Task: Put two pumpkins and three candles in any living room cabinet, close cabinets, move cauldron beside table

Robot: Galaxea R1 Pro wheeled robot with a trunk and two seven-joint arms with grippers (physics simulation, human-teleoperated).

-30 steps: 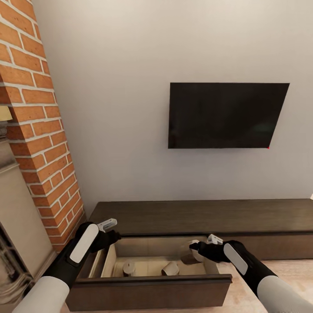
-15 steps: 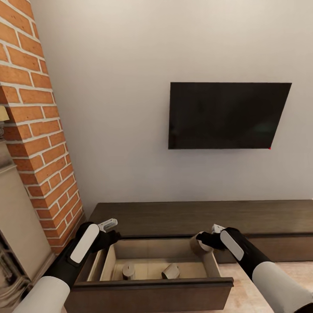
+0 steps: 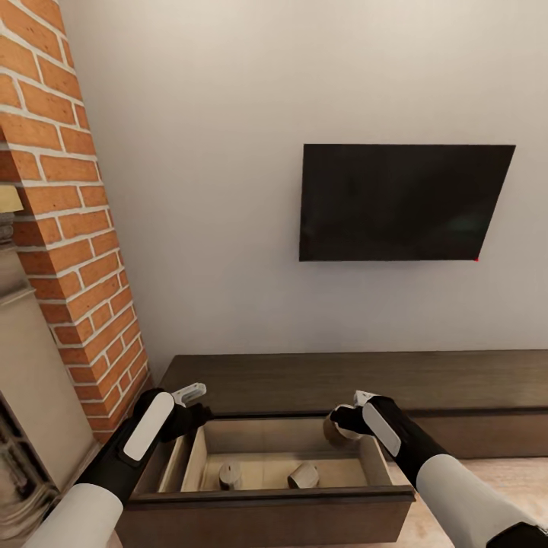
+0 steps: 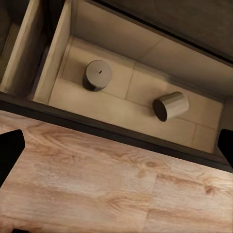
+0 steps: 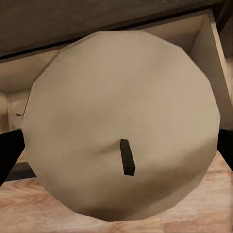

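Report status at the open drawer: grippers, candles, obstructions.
Right gripper shut on third cream cylinder candle, over drawer's right end. Left gripper open, empty. Two candles in dark-brown cabinet drawer: upright candle, tipped candle. No obstructions seen.

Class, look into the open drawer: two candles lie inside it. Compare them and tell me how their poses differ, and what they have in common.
The left candle stands upright, its flat top and wick facing up; the right candle lies toppled on its side, its end face turned sideways. The left candle sits nearer the drawer's divider wall; the right candle sits nearer the opposite end. Both are short, thick, plain beige cylinders resting on the drawer's pale floor, apart from each other.
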